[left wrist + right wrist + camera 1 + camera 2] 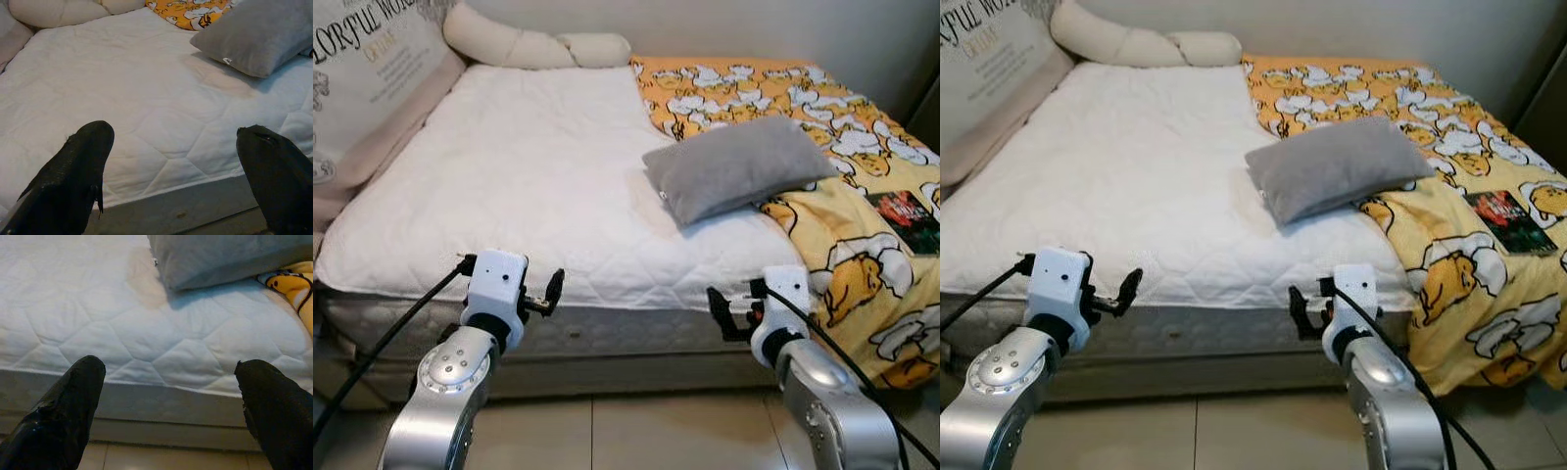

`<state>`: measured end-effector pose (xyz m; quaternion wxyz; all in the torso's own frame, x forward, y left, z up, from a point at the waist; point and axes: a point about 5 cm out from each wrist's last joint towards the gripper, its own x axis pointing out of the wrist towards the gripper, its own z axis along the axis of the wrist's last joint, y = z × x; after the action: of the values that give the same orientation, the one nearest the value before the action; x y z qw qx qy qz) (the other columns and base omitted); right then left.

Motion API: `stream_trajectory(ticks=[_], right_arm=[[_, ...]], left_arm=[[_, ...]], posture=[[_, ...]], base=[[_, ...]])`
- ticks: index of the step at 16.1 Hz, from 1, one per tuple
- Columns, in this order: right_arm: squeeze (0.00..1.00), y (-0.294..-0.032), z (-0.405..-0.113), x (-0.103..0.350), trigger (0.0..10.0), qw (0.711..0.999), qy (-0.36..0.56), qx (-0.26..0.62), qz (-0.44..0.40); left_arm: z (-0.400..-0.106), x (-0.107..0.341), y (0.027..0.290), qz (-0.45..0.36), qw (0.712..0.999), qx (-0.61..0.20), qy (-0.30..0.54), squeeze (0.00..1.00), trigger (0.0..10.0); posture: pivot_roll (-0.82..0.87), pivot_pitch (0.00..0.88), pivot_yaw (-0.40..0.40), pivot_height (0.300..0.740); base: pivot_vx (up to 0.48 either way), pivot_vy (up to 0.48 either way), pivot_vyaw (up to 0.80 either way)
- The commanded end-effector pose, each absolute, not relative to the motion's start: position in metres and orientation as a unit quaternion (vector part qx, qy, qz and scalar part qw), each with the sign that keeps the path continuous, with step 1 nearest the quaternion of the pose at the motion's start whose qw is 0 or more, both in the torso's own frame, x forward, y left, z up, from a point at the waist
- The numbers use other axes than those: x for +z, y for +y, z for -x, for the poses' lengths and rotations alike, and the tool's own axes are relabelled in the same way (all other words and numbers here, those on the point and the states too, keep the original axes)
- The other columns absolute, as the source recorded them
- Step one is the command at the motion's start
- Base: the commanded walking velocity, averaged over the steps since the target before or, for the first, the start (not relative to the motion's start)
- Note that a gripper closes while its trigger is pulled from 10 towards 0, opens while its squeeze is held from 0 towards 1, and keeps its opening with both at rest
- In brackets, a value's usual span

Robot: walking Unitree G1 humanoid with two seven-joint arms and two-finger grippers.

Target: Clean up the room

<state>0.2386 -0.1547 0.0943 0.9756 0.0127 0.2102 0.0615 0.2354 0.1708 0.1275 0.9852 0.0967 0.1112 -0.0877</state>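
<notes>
The bed (519, 186), covered by a white quilted mattress pad, is seen directly ahead at twelve o'clock, running away toward the far wall. A grey pillow (734, 164) is laid on it toward one o'clock, partly resting on a yellow cartoon-print blanket (822, 147) that is spread over the bed's three-o'clock side and hangs off its near corner. A dark book (906, 217) is set on the blanket near the three-o'clock edge. A long cream bolster (524, 44) is placed along the far end at about eleven o'clock, and a padded panel with printed lettering (362, 69) is propped along the nine-o'clock side. Beige floor tiles (646, 431) are seen below the bed's near edge. The left end effector (548, 294) is held just before that near edge at seven o'clock, its fingers spread apart and empty. The right end effector (722, 315) is held at five o'clock beside the same edge, likewise spread and empty.
</notes>
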Motion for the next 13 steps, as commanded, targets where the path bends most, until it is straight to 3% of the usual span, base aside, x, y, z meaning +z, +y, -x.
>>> stream_trajectory(ticks=[1, 4, 13], right_arm=[[0.0, -0.1562, -0.2423, 0.0977, 10.0, 0.977, 0.204, 0.056, -0.018], [0.0, -0.1577, -0.244, 0.0991, 10.0, 0.978, 0.199, 0.054, -0.014], [0.0, -0.1588, -0.2436, 0.0991, 10.0, 0.979, 0.199, 0.046, -0.008]], left_arm=[[-0.2372, 0.1305, 0.1725, -0.095, 0.986, -0.084, 0.104, 0.0, 10.0], [-0.2378, 0.1306, 0.1729, -0.095, 0.987, -0.084, 0.103, 0.0, 10.0], [-0.2364, 0.1296, 0.1725, -0.093, 0.986, -0.086, 0.106, 0.0, 10.0]], posture=[[-0.09, 0.0, -0.039, 0.74], [-0.09, 0.0, -0.038, 0.74], [-0.09, 0.0, -0.033, 0.74]], base=[[0.319, 0.0, -0.78], [0.32, 0.0, -0.7], [0.32, 0.0, 0.0]])
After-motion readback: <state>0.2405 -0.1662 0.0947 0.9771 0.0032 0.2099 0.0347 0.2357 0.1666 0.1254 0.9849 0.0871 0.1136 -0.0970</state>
